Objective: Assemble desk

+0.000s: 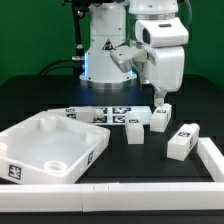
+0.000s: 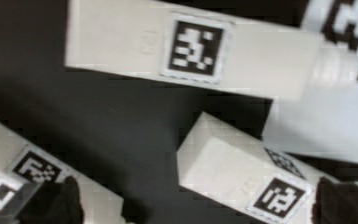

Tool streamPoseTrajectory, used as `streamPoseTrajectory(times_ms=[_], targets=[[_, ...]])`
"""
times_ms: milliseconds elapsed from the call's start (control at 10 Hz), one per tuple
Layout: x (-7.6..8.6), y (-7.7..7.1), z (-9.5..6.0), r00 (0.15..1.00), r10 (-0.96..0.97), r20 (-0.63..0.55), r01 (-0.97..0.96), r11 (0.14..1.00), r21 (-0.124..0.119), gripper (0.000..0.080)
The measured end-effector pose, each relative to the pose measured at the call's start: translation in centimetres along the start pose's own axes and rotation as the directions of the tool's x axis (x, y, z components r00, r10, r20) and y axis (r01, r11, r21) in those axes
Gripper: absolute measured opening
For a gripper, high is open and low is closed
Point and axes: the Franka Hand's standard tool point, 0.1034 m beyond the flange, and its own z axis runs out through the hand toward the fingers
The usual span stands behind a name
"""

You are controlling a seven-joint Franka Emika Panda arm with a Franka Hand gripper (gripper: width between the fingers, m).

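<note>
at the lower left of the exterior view you have the tray-like top [image 1: 60,150] of the desk kit. it lies rim up on the black desk [image 1: 30,110], so its round corner sockets face upward, likely ready to take legs. a square black-and-white tag sits on its near wall.

in the middle of the frame, behind the top, the flat marker board [image 1: 100,113] lies with a row of similar tags.

right of centre, three blocky white legs lie loose and apart from one another: a first leg [image 1: 133,130] just beside the marker board, a second leg [image 1: 160,119] behind it, and a third leg [image 1: 182,142] further right. a fourth cannot be made out for certain. no leg stands in a socket yet.

your claw [image 1: 160,100] hangs directly over the second leg, spread wide and holding nothing. the wrist view shows a tagged leg [image 2: 238,172] lying between the dark fingertips [image 2: 48,200], so this looks like a line-up for a pick.

at the far right a low white rail [image 1: 212,160] edges the work area, probably to keep parts from sliding off.

the tags are coded patterns only; no brand or readable words show.
</note>
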Motion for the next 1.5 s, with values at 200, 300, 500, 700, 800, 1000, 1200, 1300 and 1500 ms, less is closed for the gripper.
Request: streamPoseTrajectory(times_ms=[200,300,500,700,800,1000,1200,1300,1500], targets=[[0.0,0.0,0.0,0.991,0.133,-0.001,-0.133,0.991,0.004,0.0649],[0.0,0.0,0.1,0.985,0.174,-0.001,-0.174,0.985,0.005,0.0649],[-0.5,0.6,-0.3,0.94,0.341,-0.011,-0.342,0.94,-0.009,0.0649],[-1.1,0.9,-0.4,0.774,0.632,-0.046,-0.632,0.775,0.014,0.0649],[-1.8,0.6,-0.3,0.726,0.686,-0.038,-0.685,0.727,0.049,0.0649],[-2.2,0.6,-0.3,0.621,0.782,-0.045,-0.779,0.623,0.069,0.0649],[-2.3,0.5,-0.1,0.524,0.851,-0.037,-0.847,0.525,0.078,0.0649],[-2.7,0.5,0.4,0.428,0.903,-0.032,-0.899,0.429,0.084,0.0649],[-2.8,0.4,0.6,0.244,0.97,-0.018,-0.965,0.244,0.092,0.0649]])
